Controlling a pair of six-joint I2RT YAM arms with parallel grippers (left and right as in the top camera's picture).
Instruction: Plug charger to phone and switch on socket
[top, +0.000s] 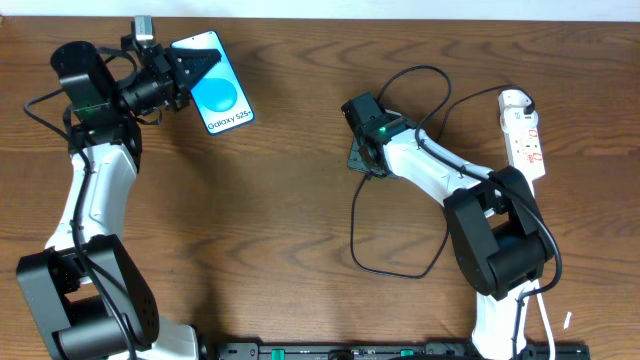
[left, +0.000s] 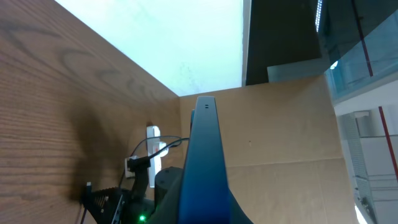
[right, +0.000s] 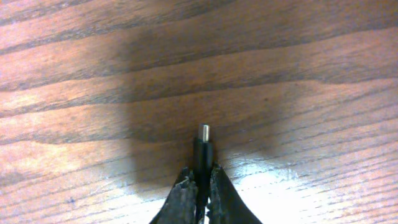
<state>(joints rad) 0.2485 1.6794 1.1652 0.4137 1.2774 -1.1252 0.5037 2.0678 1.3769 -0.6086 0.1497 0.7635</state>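
The phone, its light blue screen reading "Galaxy S25", is held in my left gripper at the far left of the table, lifted and tilted. In the left wrist view the phone shows edge-on, rising from between the fingers. My right gripper is at the table's middle, shut on the charger's connector. The metal tip sticks out past the fingers, just above the wood. The charger's thin black cable loops behind the right arm. The socket, a white power strip with red switches, lies at the far right.
The charger's plug sits at the far end of the strip. The cable loop lies on the wood between the right arm's base and the table's middle. The left arm's base stands at the front left.
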